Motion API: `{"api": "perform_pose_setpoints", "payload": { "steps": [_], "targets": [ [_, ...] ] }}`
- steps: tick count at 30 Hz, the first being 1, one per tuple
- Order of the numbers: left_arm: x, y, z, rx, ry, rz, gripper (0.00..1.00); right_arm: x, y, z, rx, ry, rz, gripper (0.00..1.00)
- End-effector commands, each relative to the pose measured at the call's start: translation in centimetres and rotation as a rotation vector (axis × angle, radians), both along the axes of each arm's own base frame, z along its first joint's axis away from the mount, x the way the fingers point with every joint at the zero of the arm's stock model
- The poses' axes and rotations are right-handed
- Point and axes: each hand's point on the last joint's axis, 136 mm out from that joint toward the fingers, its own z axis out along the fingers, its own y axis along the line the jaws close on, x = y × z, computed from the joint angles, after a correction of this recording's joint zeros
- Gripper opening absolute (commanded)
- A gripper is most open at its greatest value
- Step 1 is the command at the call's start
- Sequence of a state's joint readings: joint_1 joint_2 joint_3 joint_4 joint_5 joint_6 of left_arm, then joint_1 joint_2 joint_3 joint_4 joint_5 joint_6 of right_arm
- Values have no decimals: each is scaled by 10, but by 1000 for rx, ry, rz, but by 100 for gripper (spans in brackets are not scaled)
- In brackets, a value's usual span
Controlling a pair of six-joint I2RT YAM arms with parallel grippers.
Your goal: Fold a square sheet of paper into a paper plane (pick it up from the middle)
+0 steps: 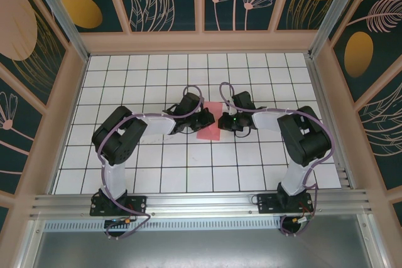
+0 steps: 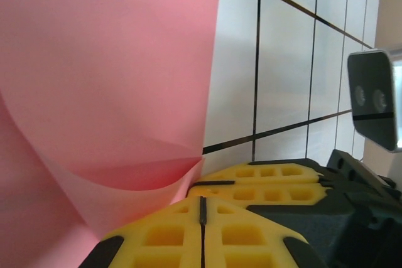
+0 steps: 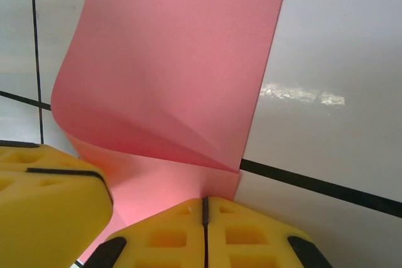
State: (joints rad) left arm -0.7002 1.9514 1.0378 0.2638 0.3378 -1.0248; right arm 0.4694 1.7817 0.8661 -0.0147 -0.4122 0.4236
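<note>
White grid tabletop (image 1: 157, 174), dark floral panels around it. Step in hand, as judged: the first fold. The square sheet of paper (image 1: 209, 128) lies mid-tabletop between the two arms, one flap bowed over the rest, its curve soft with no crease pressed. Left pincer (image 2: 202, 203): jaws closed, tips at the base of the curl, apparently nipping the sheet. Right pincer (image 3: 205, 201): jaws closed, lower layer running into its tips. Next move calls for matching the edges, then flattening the curve.

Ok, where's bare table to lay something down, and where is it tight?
Free: far rows of the table up to the back wall; near rows before the rail. Tight: centre, where left gripper and right gripper meet at the sheet.
</note>
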Motion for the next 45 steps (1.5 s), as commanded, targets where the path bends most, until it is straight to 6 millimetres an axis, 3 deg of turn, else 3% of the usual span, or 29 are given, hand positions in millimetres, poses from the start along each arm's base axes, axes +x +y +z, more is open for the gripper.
{"api": "perform_pose_setpoints", "payload": {
  "steps": [1, 10, 31, 45],
  "targets": [
    [-2, 5, -13, 37, 16, 3, 9, -13, -12, -26, -89, 70, 1, 8],
    [-5, 15, -31, 86, 35, 13, 9, -15, -17, -34, -128, 91, -2, 8],
    [-1, 48, -49, 173, 62, 101, 11, -22, -36, -54, -241, 121, -6, 8],
    [18, 68, -45, 239, 40, 127, 29, -24, -43, -59, -282, 116, 6, 7]
  ]
}}
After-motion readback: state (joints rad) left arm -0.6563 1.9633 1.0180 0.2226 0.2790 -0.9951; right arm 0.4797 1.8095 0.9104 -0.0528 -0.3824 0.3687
